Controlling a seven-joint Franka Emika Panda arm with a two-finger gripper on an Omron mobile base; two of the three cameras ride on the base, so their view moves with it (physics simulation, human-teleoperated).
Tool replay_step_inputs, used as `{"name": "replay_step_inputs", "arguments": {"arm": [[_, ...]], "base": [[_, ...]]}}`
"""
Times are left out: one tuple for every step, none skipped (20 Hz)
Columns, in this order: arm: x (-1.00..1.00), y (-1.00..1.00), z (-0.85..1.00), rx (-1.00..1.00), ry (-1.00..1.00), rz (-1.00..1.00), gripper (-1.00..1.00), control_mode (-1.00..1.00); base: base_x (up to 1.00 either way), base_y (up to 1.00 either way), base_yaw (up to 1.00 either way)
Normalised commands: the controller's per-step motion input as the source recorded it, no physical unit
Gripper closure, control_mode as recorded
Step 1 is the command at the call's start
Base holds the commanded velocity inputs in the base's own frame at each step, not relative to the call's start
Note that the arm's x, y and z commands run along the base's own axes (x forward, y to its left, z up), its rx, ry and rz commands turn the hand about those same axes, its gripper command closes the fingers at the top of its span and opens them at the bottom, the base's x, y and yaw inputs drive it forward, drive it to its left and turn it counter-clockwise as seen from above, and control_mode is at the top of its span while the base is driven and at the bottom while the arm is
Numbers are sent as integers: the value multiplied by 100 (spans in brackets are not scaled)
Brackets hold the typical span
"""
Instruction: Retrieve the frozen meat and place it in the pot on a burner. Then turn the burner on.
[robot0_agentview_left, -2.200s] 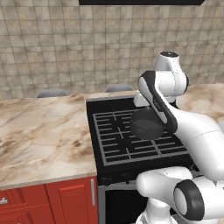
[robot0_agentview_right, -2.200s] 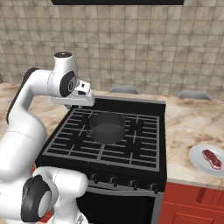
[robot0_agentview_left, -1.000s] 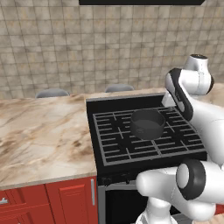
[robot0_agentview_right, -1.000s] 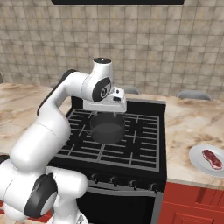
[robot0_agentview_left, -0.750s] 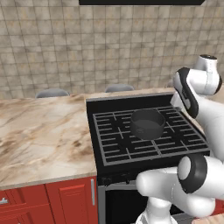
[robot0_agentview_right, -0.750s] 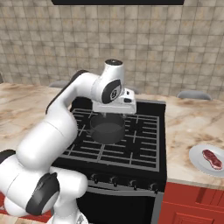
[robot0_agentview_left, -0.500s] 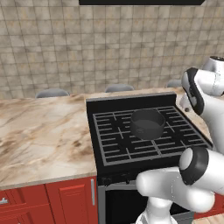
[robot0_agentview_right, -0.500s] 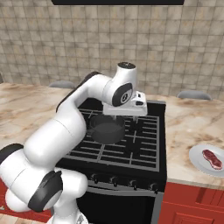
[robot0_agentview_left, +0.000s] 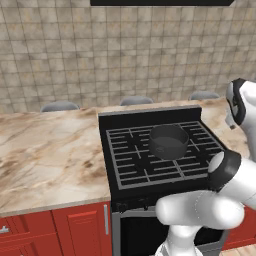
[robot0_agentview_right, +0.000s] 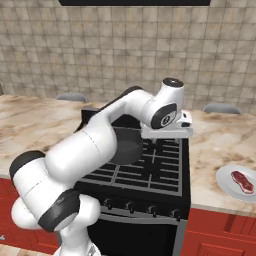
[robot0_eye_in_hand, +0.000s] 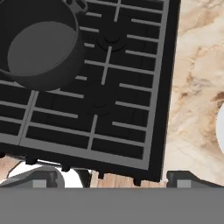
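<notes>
The frozen meat (robot0_agentview_right: 243, 181), a small red-pink piece, lies on a white plate (robot0_agentview_right: 225, 186) on the counter right of the range. The dark pot (robot0_agentview_left: 168, 141) stands upright and empty on a burner grate (robot0_agentview_left: 134, 161) toward the back of the range; it also shows at the hand view's top left as the pot (robot0_eye_in_hand: 41, 48). My gripper (robot0_agentview_right: 161, 139) hangs above the range's right side, well short of the plate. In the hand view the gripper (robot0_eye_in_hand: 111, 179) is open, its two tips far apart with nothing between them.
Marbled counter (robot0_agentview_left: 50, 160) runs left of the range and counter (robot0_agentview_right: 215, 150) continues on its right. Control knobs (robot0_agentview_right: 140, 209) line the range's front. The tiled wall rises behind. My white arm crosses over the grate in the right base view, hiding part of the pot.
The arm has swung to the right across the range, from beside the pot to above the range's right side. The jaws stayed open. Pot and meat have not moved.
</notes>
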Motion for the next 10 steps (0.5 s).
{"name": "replay_step_inputs", "arguments": {"arm": [[0, -79, -11, 0, -1, 2, -100, -100], [0, -80, -11, 0, -1, 3, -100, -100], [0, -77, -11, 0, -2, 3, -100, -100], [0, -77, -11, 0, -2, 4, -100, -100], [0, -73, -9, 0, -2, 5, -100, -100], [0, -72, -11, 0, -1, 4, -100, -100], [0, -79, -11, 0, 0, 3, -100, -100], [0, -81, -13, 0, 0, 2, -100, -100], [0, -80, -15, 0, 0, 2, -100, -100], [0, -81, -22, 0, 0, 1, -100, -100]], "base": [[0, 0, 0], [0, 0, 0], [0, 0, 0], [0, 0, 0], [0, 0, 0], [0, 0, 0], [0, 0, 0], [0, 0, 0], [0, 0, 0], [0, 0, 0]]}}
